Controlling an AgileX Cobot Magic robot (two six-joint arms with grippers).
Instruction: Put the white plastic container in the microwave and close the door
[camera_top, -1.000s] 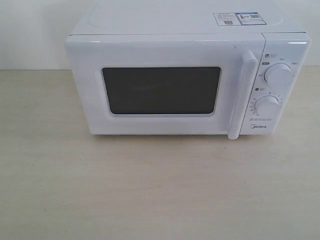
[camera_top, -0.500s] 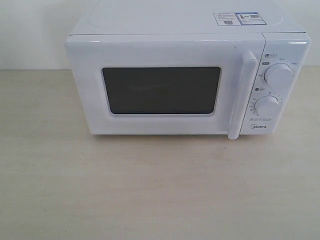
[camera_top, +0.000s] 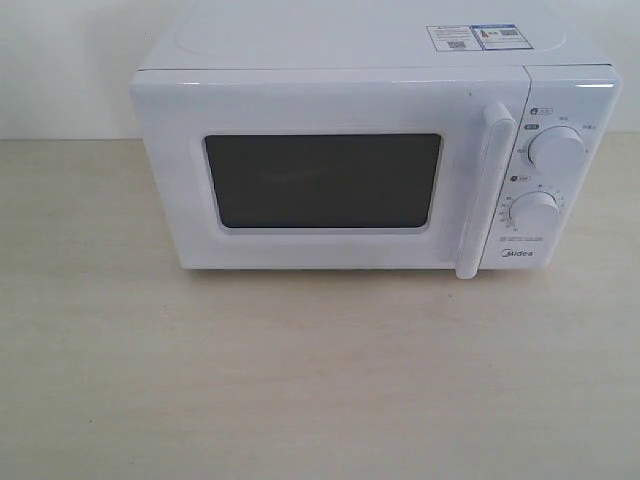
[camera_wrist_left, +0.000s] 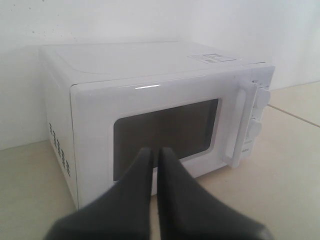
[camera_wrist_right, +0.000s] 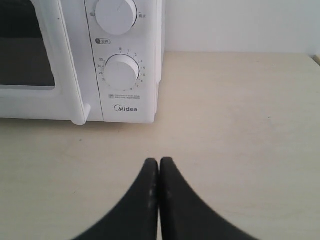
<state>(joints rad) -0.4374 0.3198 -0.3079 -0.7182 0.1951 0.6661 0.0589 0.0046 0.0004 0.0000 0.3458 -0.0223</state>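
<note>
The microwave (camera_top: 360, 45) is set on the table (camera_top: 320, 380) against the wall (camera_top: 60, 60). Its door (camera_top: 320, 105) is shut flush, with the handle (camera_top: 485, 190) just beside the two dials (camera_top: 557, 151). Nothing can be made out through the dark window (camera_top: 322, 181). The left gripper (camera_wrist_left: 155, 152) is held before the door, apart from it, with its fingers pressed together on nothing. The right gripper (camera_wrist_right: 159, 162) is held over the table before the dials, likewise closed and empty.

Pale beige wood-grain tabletop (camera_top: 320, 380), faint horizontal streaks across it, plain white wall (camera_top: 60, 70) rising from its far edge, thin dark seam line (camera_wrist_left: 295, 115) crossing the tabletop in the left wrist view
</note>
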